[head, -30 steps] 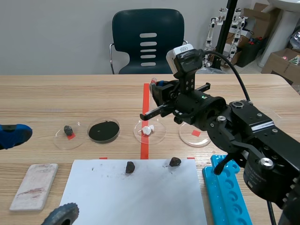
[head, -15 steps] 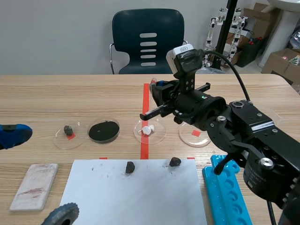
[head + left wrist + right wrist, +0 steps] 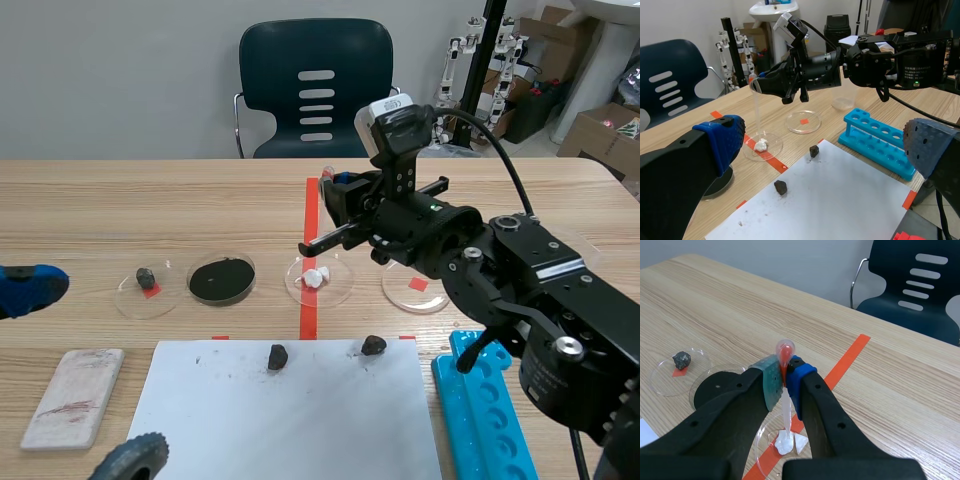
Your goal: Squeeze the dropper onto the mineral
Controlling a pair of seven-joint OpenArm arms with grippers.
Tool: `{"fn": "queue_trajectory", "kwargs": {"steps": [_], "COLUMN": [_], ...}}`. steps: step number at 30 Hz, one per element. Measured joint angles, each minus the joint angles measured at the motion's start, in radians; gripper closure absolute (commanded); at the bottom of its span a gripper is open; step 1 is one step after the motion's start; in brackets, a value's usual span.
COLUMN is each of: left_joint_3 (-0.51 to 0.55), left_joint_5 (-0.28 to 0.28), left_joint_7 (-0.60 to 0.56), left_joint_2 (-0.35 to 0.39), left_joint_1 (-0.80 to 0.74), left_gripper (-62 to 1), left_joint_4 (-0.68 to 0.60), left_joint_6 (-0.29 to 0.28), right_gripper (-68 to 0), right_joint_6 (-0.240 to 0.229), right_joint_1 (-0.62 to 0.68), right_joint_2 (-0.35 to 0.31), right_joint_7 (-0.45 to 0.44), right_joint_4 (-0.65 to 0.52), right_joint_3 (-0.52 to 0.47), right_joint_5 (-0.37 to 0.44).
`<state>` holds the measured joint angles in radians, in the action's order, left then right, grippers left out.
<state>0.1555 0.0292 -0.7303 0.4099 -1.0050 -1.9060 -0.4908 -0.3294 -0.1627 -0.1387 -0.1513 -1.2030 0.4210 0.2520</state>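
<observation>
My right gripper (image 3: 785, 374) is shut on the red-tipped bulb of a clear dropper (image 3: 785, 412), which hangs upright. Its tip comes down right at a white mineral (image 3: 790, 442) lying in a clear petri dish (image 3: 759, 440) on the orange tape line. The scene view shows the right gripper (image 3: 335, 190) above that dish (image 3: 340, 292) and the white mineral (image 3: 315, 277). In the left wrist view the dropper (image 3: 757, 117) stands over the mineral (image 3: 760, 145). My left gripper (image 3: 90, 370) sits high at the table's left, open and holding nothing.
A dish with a small dark stone (image 3: 147, 277), a black-filled dish (image 3: 221, 279) and a dish with only a red mark (image 3: 415, 288) flank the mineral's dish. Two dark rocks (image 3: 278, 356) (image 3: 373, 345) lie on white paper. A white tile (image 3: 73, 396) is left, a blue rack (image 3: 490, 420) right.
</observation>
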Motion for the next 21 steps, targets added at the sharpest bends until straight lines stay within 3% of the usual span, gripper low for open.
{"fn": "queue_trajectory", "kwargs": {"steps": [21], "left_joint_3": [0.0], "left_joint_5": [0.0], "left_joint_7": [0.0], "left_joint_2": [0.0], "left_joint_1": [0.0], "left_gripper": [-62.3], "left_joint_4": [0.0], "left_joint_6": [0.0], "right_gripper": [-1.0], "right_joint_6": [0.0], "right_joint_1": [0.025], "right_joint_2": [-0.021], "right_joint_7": [0.008], "right_joint_4": [-0.03], "right_joint_3": [0.0], "right_joint_5": [0.0]}}
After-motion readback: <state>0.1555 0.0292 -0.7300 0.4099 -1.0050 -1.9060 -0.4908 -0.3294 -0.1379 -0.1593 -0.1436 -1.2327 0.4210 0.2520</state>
